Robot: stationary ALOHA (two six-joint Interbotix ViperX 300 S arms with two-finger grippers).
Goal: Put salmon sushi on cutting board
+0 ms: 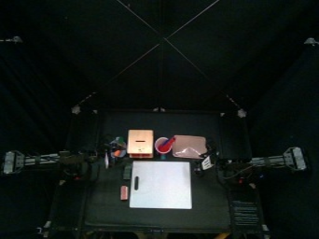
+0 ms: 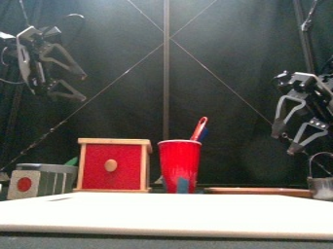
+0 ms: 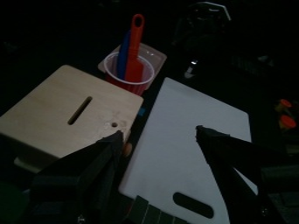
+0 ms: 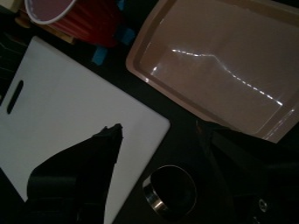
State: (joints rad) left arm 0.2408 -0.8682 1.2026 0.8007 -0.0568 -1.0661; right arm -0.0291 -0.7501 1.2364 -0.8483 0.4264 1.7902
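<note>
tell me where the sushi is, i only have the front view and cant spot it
Observer: The top view shows the sushi on the table, just off the board's picture-left edge, near its front corner.
Operator: anything on the board
Observer: No. The left wrist view shows it bare below the open left gripper.
Operator: and the tray
Observer: The right wrist view shows the tray empty, beside the board.
</note>
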